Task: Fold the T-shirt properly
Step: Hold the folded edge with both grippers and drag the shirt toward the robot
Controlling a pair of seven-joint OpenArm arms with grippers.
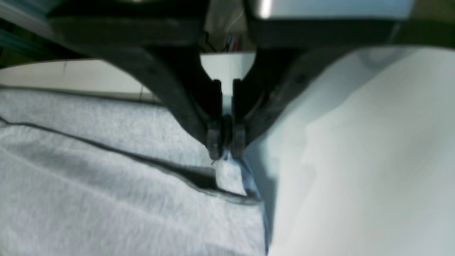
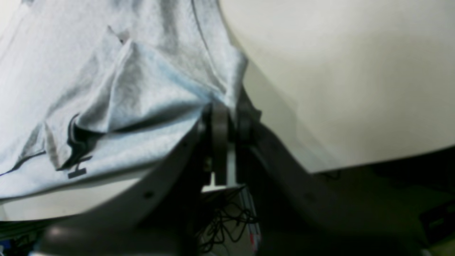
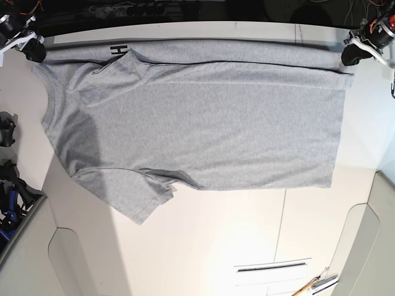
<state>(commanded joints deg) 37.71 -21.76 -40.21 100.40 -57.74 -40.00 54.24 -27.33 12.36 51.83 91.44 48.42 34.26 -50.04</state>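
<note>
Base view: the T-shirt (image 3: 197,117) lies spread flat on the white bench (image 3: 203,246), plain grey side up, with a narrow strip along its far edge folded over and showing a black letter. The right pincer (image 3: 34,52) sits at the neck-end far corner of the T-shirt; the left pincer (image 3: 350,58) sits at the hem-end far corner. Left wrist view: the left pincer (image 1: 223,151) is clamped on a thin fold of cloth at the hem corner, jaws nearly together. Right wrist view: the right pincer (image 2: 229,117) is clamped on bunched cloth, with creased fabric spreading away beside it.
</note>
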